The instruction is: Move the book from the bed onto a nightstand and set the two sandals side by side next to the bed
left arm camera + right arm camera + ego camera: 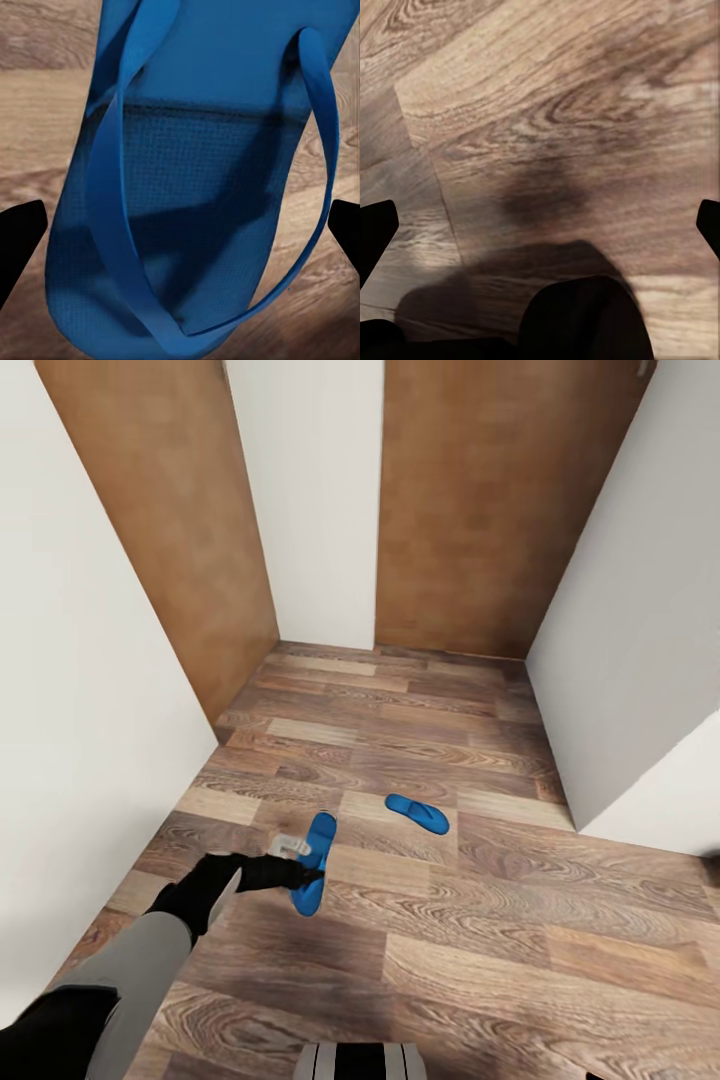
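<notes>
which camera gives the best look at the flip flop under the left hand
The left wrist view: the near sandal appears large, its thong straps clear, between the open left hand's fingers. The head view shows it small, partly behind that hand.

Wood-plank floor (pixel 450 920) is showing brown grain with a soft, low sheen. The near sandal (pixel 202 195) is looking like matt blue foam, its footbed finely dimpled, its straps smooth. Doors (pixel 490 500) are wearing brown wood veneer; walls (pixel 60 690) are looking plain, matt white.

Two blue sandals (pixel 315 860) (pixel 417 813) on wood-plank floor (pixel 520 940)
</notes>
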Robot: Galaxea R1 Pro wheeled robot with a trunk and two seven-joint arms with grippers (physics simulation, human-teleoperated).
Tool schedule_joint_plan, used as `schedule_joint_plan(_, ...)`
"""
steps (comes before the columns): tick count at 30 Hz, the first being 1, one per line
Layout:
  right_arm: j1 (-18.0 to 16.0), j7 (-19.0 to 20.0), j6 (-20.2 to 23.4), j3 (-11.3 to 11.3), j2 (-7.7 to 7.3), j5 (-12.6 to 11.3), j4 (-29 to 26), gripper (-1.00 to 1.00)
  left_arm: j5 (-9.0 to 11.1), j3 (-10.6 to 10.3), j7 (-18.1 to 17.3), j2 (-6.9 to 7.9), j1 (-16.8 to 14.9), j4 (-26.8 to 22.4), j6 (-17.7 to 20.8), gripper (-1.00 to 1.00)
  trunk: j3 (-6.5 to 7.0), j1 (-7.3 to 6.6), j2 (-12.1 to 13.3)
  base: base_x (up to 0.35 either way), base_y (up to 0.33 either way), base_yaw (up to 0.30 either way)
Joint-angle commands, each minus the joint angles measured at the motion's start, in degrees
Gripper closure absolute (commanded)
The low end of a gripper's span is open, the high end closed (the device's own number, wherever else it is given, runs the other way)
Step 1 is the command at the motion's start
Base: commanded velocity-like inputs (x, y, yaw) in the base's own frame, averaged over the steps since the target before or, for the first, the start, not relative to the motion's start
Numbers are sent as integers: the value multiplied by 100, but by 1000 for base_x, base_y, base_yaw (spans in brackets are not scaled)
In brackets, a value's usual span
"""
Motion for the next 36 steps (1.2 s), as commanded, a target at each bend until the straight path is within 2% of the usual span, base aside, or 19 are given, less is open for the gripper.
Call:
schedule_joint_plan(1, -2, 8, 41, 2, 1, -41, 13, -100, 9, -4, -20, 3, 0, 196, -167, 100, 19, -4, 0, 0, 0, 0)
schedule_joint_plan(4, -5, 8, 16, 18, 3, -38, 28, -100, 61, 1, -18, 6, -2, 668, -669, 100, 86, -11, 4, 0, 0, 0)
schedule_joint_plan(7, -2, 8, 7, 24, 4, -34, 35, -100, 240, 39, -18, 44, -1, 1077, -1113, 100, 152, -19, 8, 0, 0, 0)
schedule_joint_plan(9, -5, 8, 0, 26, 11, -32, 37, -100, 525, 60, -18, 179, 1, 1441, -1374, 100, 196, -24, 11, 0, 0, 0)
schedule_joint_plan(15, -2, 8, -5, 27, 32, -30, 38, -100, 950, 70, 9, 309, 1, 1836, -1800, 100, 329, -40, 19, 0, 0, 0)
schedule_joint_plan(20, -2, 8, -6, 27, 38, -30, 38, -100, 1036, 77, 31, 328, 1, 1916, -1917, 100, 440, -53, 25, 0, 0, 0)
schedule_joint_plan(29, -5, 6, -60, 19, 37, -30, 110, -100, 1073, 76, 146, 314, 2, 1912, -1922, 100, 639, -76, 37, 0, 0, 0)
schedule_joint_plan(33, -5, 27, -558, 20, 38, -36, 245, -100, 1075, 75, 193, 313, 2, 1912, -1928, 100, 728, -86, 43, 0, 0, 0)
schedule_joint_plan(36, -4, 26, -734, 25, 36, -36, 274, -100, 1075, 75, 200, 313, 2, 1921, -1931, 100, 795, -94, 47, 0, 0, 0)
